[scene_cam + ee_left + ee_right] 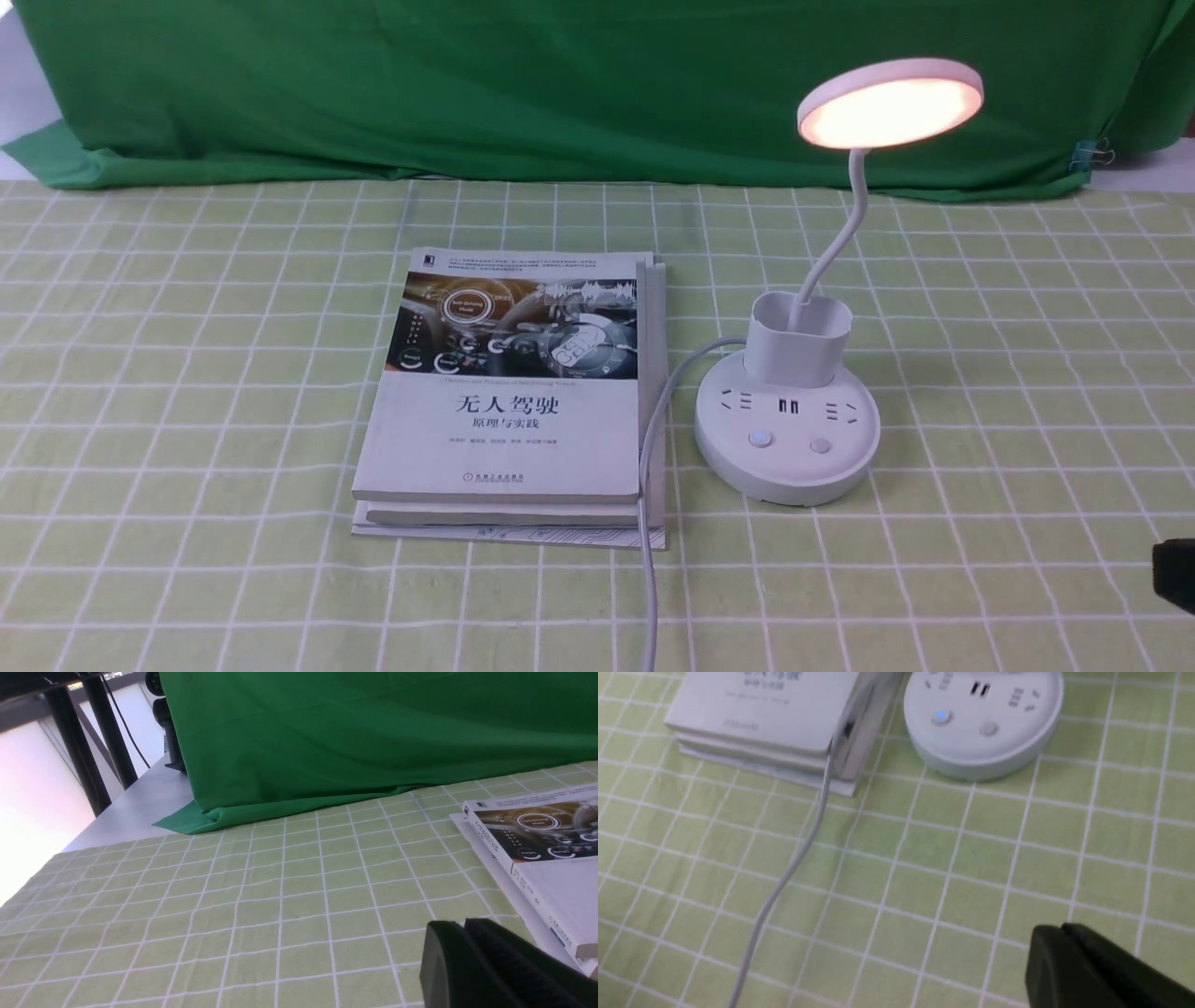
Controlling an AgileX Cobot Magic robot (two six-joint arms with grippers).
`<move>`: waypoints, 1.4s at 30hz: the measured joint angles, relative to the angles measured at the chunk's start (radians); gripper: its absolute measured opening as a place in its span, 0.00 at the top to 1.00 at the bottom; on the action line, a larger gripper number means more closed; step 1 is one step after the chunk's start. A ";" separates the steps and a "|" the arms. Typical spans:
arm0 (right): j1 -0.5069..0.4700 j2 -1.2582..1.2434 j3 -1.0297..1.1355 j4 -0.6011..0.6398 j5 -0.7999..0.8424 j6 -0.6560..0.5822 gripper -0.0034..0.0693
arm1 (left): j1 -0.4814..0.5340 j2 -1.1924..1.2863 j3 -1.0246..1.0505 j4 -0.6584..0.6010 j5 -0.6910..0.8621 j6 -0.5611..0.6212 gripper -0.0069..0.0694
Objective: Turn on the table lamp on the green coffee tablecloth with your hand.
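Right claw [1059, 934] sits low at the near right edge of the table, its two black fingers pressed together with only a thin seam between them and nothing held. It is well apart from the lamp, with bare cloth between them. Left claw [460, 929] is likewise closed and empty, hanging above the cloth near the left side of the books.

Under both lies the tablecloth [187, 420], pale yellow-green with a white grid, covering the table. A grey-white cord [647, 523] runs from the near edge across the cloth, passes along the right side of the stack of books [509, 401], touching their edge, then bends right to the lamp. The top book has a white cover with a dark picture band and Chinese lettering.

Just right of the books, not touching them, stands the lamp [798, 350], upright on the tablecloth. Its round white base [985, 728] has sockets on top and two buttons at the front; the button nearer the books [941, 716] glows blue, while the other button [989, 729] is unlit. Behind them rises a white cup [801, 327], from which a thin neck [840, 233] curves up to the flat round head [889, 105], which shines warm orange-white.

Farthest back, a dark green cloth [467, 84] hangs along the table's far edge, with a clip [1088, 154] at its right end.
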 joint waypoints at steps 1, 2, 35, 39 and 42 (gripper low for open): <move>-0.036 -0.061 0.068 -0.031 -0.097 -0.016 0.92 | 0.000 0.000 0.000 0.000 0.000 0.000 0.88; -0.064 -0.084 0.107 -0.040 -0.131 -0.033 0.92 | 0.000 0.000 0.000 0.000 0.000 0.000 0.88; -0.371 -0.608 0.641 -0.062 -0.548 -0.156 0.88 | 0.000 -0.001 -0.001 0.000 0.000 0.000 0.88; -0.371 -0.608 0.641 -0.062 -0.548 -0.154 0.86 | 0.000 -0.001 -0.001 0.000 0.000 0.000 0.88; -0.371 -0.608 0.641 -0.062 -0.548 -0.154 0.86 | 0.000 -0.001 -0.001 0.000 0.000 0.000 0.88</move>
